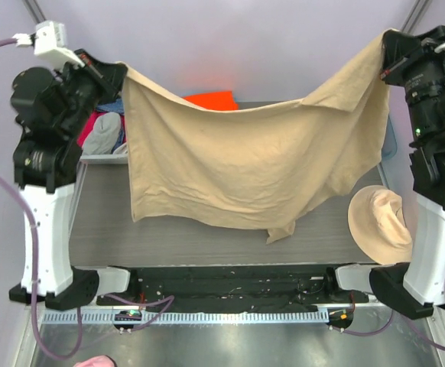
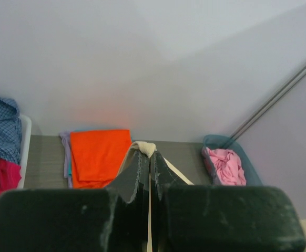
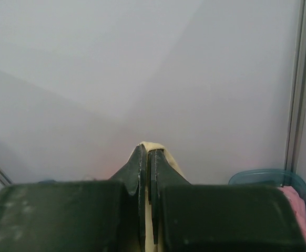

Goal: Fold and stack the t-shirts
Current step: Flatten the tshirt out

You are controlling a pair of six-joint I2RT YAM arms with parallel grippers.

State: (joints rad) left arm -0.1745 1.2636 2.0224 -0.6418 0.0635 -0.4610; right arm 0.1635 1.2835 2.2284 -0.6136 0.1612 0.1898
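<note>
A tan t-shirt (image 1: 245, 160) hangs spread in the air above the table, held at two top corners. My left gripper (image 1: 119, 73) is shut on its left corner; the tan cloth (image 2: 144, 148) pokes out between the closed fingers. My right gripper (image 1: 385, 50) is shut on its right corner, with tan cloth (image 3: 152, 146) at the fingertips. A folded bright orange t-shirt (image 2: 98, 155) lies at the back of the table on a lavender one (image 2: 65, 152); it also shows in the top view (image 1: 211, 99). A crumpled pink t-shirt (image 2: 225, 165) lies in a teal bin.
A white bin (image 1: 100, 134) at the left holds blue, red and grey clothes. A teal bin (image 2: 245, 157) stands at the back right. A tan hat (image 1: 379, 222) lies at the table's right edge. A pink item (image 1: 92, 361) lies on the floor in front.
</note>
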